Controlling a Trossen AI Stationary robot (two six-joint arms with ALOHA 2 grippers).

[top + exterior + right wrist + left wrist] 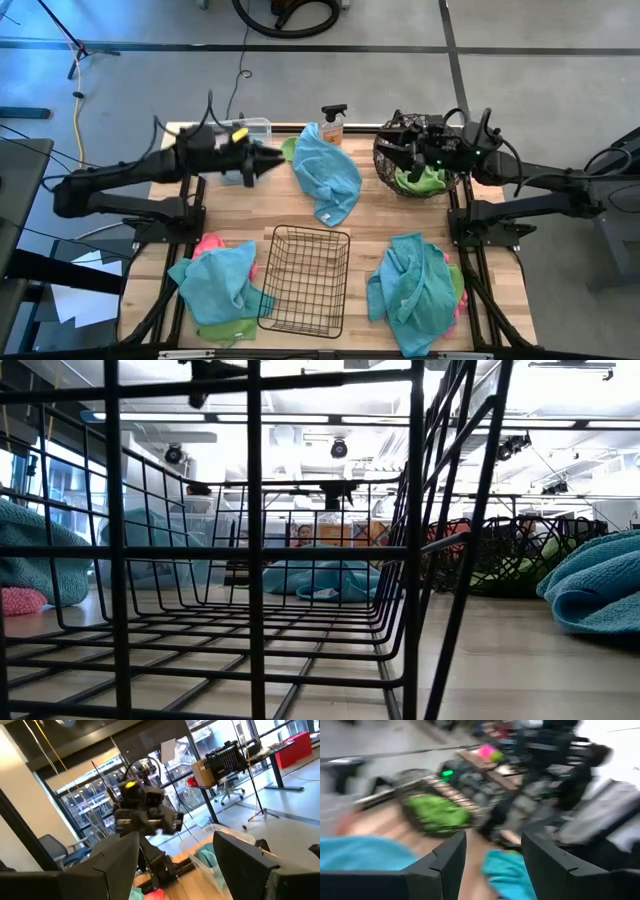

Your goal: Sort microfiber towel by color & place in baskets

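**Sorting barely started: one green and one teal in, piles left on the worktop**

Done so far: the round wire basket [415, 165] at the far right holds a lime green towel [425, 181]; a teal towel is in the clear bin. The black grid basket [305, 279] at near centre is empty, its bare floor wires also showing in the low view. The clear bin [255, 129] at the far left is mostly hidden behind the left arm, but the right wrist view shows teal inside.

Left to do:
- a loose teal towel [327, 172] lying far centre, beside the orange spray bottle [332, 124] (not a task item)
- near-left pile [222, 285]: teal on top, pink peeking at its far edge, green underneath at the near edge
- near-right pile [415, 285]: mostly teal, slivers of green and pink at its right edge

Left pincer [268, 163] hovers above the worktop between the clear bin and the loose teal towel, fingers parted with nothing between them (the left wrist view shows the gap clear). Right pincer [408, 150] sits over the round basket, also spread wide and empty in its wrist view.

Judgement: early stage, most towels unsorted; the teal one at far centre looks like the nearest candidate for the left arm.
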